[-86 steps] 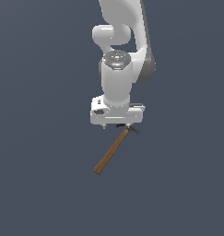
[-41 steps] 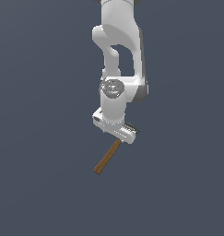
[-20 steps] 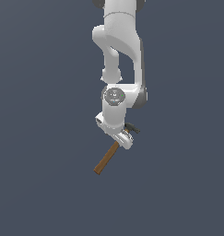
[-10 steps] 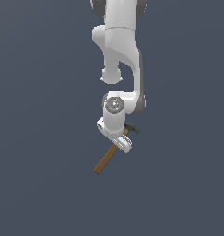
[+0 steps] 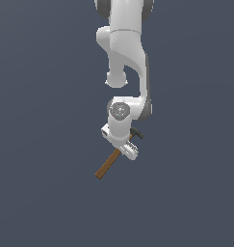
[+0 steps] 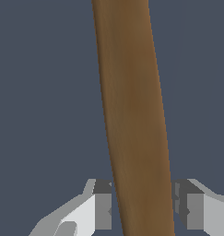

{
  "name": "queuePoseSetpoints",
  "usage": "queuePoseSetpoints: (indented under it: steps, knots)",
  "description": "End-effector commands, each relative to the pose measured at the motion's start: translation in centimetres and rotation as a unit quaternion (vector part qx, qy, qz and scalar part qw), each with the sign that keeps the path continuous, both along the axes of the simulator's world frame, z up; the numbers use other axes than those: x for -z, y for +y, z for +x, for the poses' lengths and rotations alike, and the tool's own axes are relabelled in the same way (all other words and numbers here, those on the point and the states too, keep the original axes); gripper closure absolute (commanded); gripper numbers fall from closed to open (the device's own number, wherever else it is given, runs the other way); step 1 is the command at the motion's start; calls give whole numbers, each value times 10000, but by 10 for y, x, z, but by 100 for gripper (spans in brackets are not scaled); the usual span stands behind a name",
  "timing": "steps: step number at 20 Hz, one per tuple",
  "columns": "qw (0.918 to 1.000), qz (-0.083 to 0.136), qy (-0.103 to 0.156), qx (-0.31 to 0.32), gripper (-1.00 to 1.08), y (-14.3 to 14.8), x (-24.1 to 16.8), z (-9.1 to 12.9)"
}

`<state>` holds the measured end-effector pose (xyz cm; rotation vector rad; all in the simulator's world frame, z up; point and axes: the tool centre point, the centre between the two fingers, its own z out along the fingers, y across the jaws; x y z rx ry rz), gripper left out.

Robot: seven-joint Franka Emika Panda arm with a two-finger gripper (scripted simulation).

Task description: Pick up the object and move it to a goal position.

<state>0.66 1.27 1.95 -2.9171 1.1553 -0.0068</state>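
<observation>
The hammer lies flat on the dark grey floor, its brown wooden handle [image 5: 107, 167] pointing toward the exterior view's lower left and its dark metal head [image 5: 136, 133] at the upper right. My gripper [image 5: 126, 151] is down over the handle, close to the head. In the wrist view the handle [image 6: 132, 115] runs between my two fingers [image 6: 103, 205]. The jaws straddle it with only a thin gap on each side. My gripper [image 6: 143, 206] is open around the handle. The hand hides the middle of the hammer in the exterior view.
The floor [image 5: 41, 193] is a plain dark grey surface with no other objects in view. The white arm [image 5: 125, 58] comes down from the top of the exterior view.
The arm has come down and the hand has turned, bringing the fingers to either side of the handle. The hammer has shifted slightly toward the exterior view's upper left.
</observation>
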Motion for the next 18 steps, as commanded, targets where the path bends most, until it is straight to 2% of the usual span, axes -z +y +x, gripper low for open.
queuePoseSetpoints:
  steps: [1,5,9,13,18]
  knots:
    - [10000,-10,28,18,108,-3,3,-2]
    - [10000,0,1,-1,108,-2,-1,0]
    - [10000,0,1,-1,108,-16,-5,2]
    - [10000,-2,6,3,108,-44,-14,5]
    - [10000,-4,12,7,108,-97,-31,11]
